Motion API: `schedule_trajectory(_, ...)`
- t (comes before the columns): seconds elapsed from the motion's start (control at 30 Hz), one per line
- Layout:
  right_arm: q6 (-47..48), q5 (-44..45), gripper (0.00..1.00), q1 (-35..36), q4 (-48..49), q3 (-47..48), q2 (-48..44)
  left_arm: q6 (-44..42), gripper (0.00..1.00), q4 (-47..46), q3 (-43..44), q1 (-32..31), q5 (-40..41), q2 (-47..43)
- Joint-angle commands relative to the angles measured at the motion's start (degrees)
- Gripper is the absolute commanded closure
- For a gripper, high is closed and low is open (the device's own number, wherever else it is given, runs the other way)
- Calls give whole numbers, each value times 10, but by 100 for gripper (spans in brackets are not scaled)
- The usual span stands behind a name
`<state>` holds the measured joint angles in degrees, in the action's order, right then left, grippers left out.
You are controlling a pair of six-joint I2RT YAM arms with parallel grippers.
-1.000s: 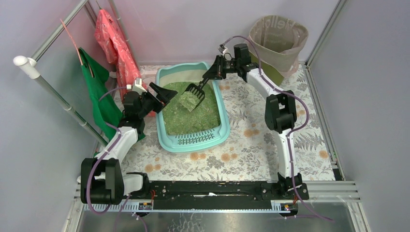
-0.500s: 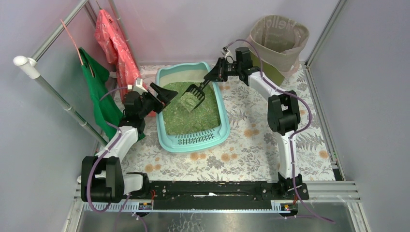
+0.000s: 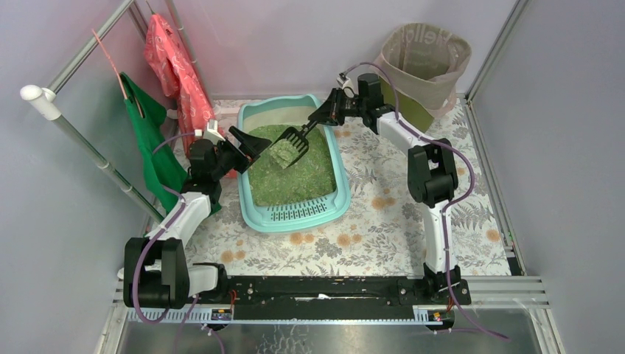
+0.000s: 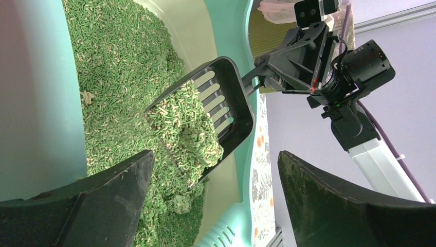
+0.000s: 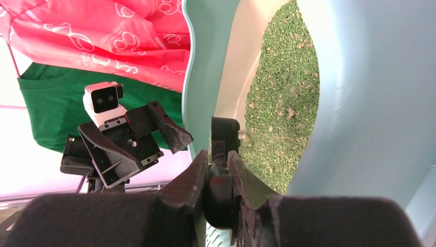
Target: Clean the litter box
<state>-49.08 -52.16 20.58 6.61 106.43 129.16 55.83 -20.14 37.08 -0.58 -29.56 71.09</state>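
Top external: litter box (image 3: 342,184) is set on the floral-covered table (image 3: 398,221), left of centre, with the slotted grille end toward the arm bases. Green granules (image 3: 295,181) are spread over the inside.

The right pincer (image 3: 323,116) is clenched on the handle of a black slotted scoop (image 3: 295,139), over the far right rim of the box. The scoop head is held above the granule bed, loaded with a clump of green granules (image 3: 282,154).

Left wrist: clump (image 4: 185,131) is seen piled in the scoop (image 4: 229,103), with slots visible behind it.

Right wrist: handle (image 5: 224,133) is pinched between both fingers, no gap visible.

The left pincer (image 3: 248,147) is released, jaws spread wide, nothing held. It is positioned at the left rim of the box, pointed at the scoop and close to it; contact cannot be told.

A bag-lined bin (image 3: 424,63) is placed at the far right corner, apart from the box.
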Motion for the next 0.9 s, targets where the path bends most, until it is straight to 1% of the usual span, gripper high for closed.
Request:
schedule_trajectory(0.0, -51, -9, 100, -12, 91, -18, -36, -2, 2, -29, -1, 5, -7, -2)
schedule_trajectory(0.03, -91, 10, 100, -20, 149, -64, -47, -3, 2, -29, -1, 5, -9, -5)
schedule_trajectory(0.07, -87, -5, 100, -15, 127, -49, -37, -6, 2, -26, 1, 5, -8, -8)
schedule_trajectory(0.1, -63, -40, 100, -3, 78, -12, -17, -8, 2, -20, 1, 5, -5, -10)
schedule_trajectory(0.13, -59, -50, 100, -1, 79, -7, -11, -10, 2, -15, 1, 5, -2, -9)
schedule_trajectory(0.2, -123, -18, 100, -28, 184, -67, -30, -10, 2, -15, 2, 5, -5, -8)
schedule_trajectory(0.23, -138, -15, 100, -31, 197, -69, -29, -10, 2, -16, 2, 5, -7, -11)
schedule_trajectory(0.3, -122, -58, 100, -12, 155, -28, -8, -11, 2, -14, 1, 5, -3, -13)
schedule_trajectory(0.33, -145, -53, 100, -13, 196, -53, -12, -12, 2, -12, 3, 5, -1, -10)
schedule_trajectory(0.37, -189, -33, 100, -25, 263, -87, -23, -12, 2, -12, 4, 5, -2, -8)
schedule_trajectory(0.4, -221, -15, 100, -32, 302, -111, -27, -11, 2, -13, 4, 5, -5, -9)
schedule_trajectory(0.43, -222, -27, 100, -24, 295, -101, -20, -11, 2, -13, 4, 5, -4, -11)
schedule_trajectory(0.47, -223, -56, 100, -11, 280, -86, -9, -11, 2, -12, 4, 5, -5, -12)
schedule_trajectory(0.5, -256, -64, 100, -7, 314, -103, -10, -12, 2, -10, 4, 5, -4, -11)
schedule_trajectory(0.53, -291, -51, 100, -22, 373, -129, -18, -14, 2, -4, 5, 5, -4, -11)
schedule_trajectory(0.57, -298, -36, 100, -42, 398, -150, -28, -17, 2, 0, 6, 5, -4, -14)
schedule_trajectory(0.6, -263, -30, 100, -44, 363, -143, -34, -17, 2, 0, 4, 5, -4, -18)
schedule_trajectory(0.63, -197, -39, 100, -36, 279, -117, -35, -18, 2, -1, 1, 5, -1, -20)
schedule_trajectory(0.67, -153, -40, 100, -28, 212, -99, -39, -17, 2, -2, 0, 6, 3, -20)
schedule_trajectory(0.7, -143, -32, 100, -28, 201, -104, -48, -17, 2, -2, 1, 5, 3, -17)
schedule_trajectory(0.77, -139, -8, 100, -28, 217, -128, -60, -16, 2, -2, 5, 5, 0, -13)
schedule_trajectory(0.8, -109, -24, 100, -18, 159, -110, -49, -12, 2, -7, 5, 5, -1, -12)
schedule_trajectory(0.83, -94, -38, 100, -11, 143, -89, -43, -9, 2, -13, 3, 5, -1, -10)
schedule_trajectory(0.87, -118, -29, 100, -17, 189, -103, -52, -9, 2, -14, 5, 5, -3, -8)
